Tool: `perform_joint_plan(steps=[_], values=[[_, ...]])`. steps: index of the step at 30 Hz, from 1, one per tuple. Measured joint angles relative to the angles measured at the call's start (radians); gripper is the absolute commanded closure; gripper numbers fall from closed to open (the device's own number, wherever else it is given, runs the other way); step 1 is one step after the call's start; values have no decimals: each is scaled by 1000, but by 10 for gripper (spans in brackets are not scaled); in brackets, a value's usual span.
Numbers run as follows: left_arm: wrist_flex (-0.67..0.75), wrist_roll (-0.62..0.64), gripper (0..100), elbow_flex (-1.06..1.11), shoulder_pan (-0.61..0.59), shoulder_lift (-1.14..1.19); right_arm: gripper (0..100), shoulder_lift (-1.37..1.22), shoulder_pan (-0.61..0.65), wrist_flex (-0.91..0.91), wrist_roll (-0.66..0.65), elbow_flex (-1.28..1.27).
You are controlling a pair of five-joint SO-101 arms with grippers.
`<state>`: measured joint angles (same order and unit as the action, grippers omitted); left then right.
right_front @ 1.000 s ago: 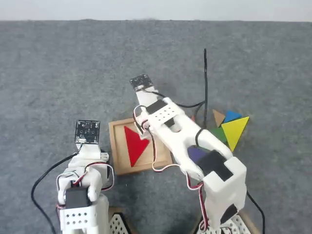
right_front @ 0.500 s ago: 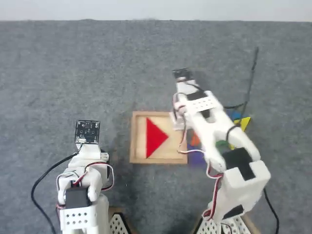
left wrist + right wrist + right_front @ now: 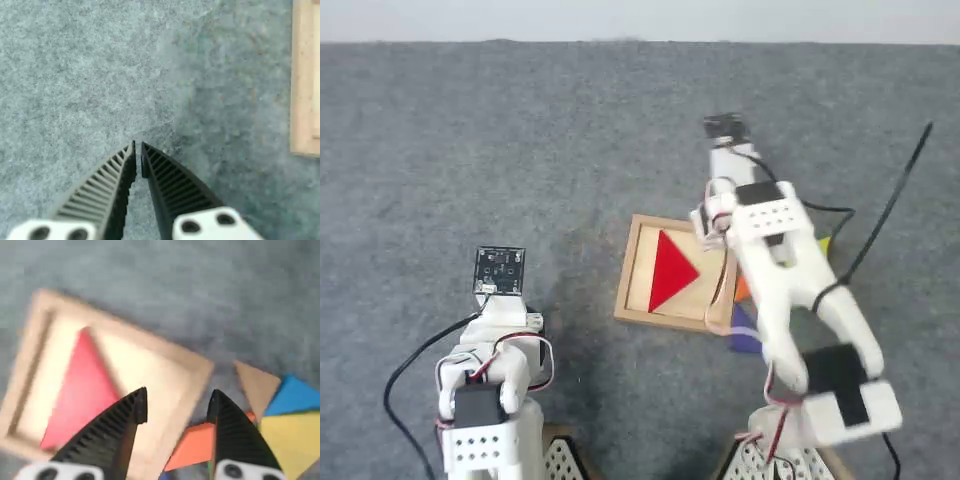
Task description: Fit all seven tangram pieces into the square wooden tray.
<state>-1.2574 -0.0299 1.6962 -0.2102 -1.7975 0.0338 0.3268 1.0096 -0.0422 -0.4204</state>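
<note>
The square wooden tray (image 3: 632, 290) lies mid-table, turned at a slight angle, with a red triangle (image 3: 670, 270) inside it. My right gripper (image 3: 179, 395) is open and hovers over the tray's (image 3: 195, 365) right rim, holding nothing. Beside that rim lie an orange piece (image 3: 192, 442), a tan triangle (image 3: 257, 385), a blue piece (image 3: 295, 395) and a yellow triangle (image 3: 290, 437). A purple piece (image 3: 745, 338) shows under the right arm. My left gripper (image 3: 137, 146) is shut and empty over bare carpet, left of the tray (image 3: 305, 75).
Grey carpet covers the whole table. The left arm (image 3: 490, 370) sits folded at the near left. A black cable (image 3: 890, 200) runs from the right arm over the loose pieces. Open carpet lies beyond and left of the tray.
The right arm has swung to the right, and the tray with the red triangle has slid right with it and turned. The left arm has not moved.
</note>
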Motion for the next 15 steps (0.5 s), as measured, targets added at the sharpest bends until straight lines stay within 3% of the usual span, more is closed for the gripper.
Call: perform_joint_plan(steps=[4,15], values=[[0,0,982,0,0,0,983,29,104,9,-81,-66],[0,0,982,0,0,0,991,-25,61,9,-46,-80]])
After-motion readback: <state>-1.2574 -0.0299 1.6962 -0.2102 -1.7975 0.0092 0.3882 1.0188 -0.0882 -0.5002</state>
